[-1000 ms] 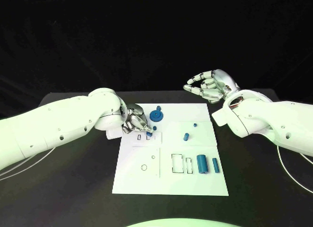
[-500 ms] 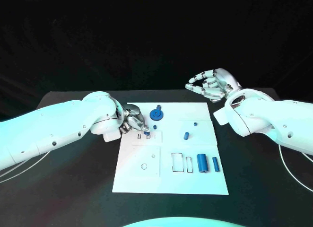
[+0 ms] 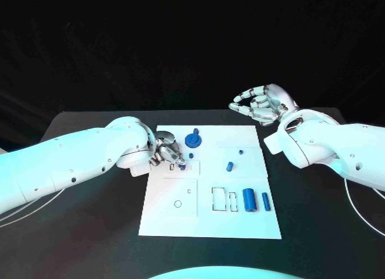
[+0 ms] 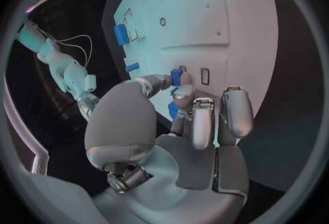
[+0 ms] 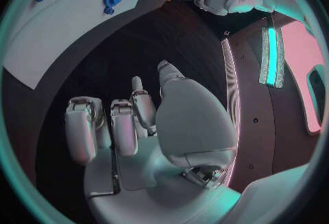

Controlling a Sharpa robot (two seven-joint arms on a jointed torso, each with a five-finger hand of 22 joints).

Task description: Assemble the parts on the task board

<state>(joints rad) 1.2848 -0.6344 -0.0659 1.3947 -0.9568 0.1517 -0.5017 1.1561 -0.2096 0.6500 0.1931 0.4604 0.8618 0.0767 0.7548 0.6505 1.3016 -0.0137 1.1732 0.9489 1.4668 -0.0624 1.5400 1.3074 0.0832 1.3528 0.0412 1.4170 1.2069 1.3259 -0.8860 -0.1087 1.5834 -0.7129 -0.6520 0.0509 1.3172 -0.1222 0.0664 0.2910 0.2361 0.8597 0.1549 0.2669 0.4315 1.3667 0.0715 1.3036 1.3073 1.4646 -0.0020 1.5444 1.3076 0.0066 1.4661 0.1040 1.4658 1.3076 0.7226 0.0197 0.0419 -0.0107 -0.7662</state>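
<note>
Robot hand (image 4: 180, 125) pinching blue part (image 4: 176, 76)

Small blue part (image 3: 183, 165), perhaps fingertip-hidden.

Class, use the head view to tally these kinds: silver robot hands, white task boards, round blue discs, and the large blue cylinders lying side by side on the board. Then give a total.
Silver hands: 2 (left hand, right hand)
White task board: 1
Round blue disc: 1
Large blue cylinders: 2
Total: 6
</note>
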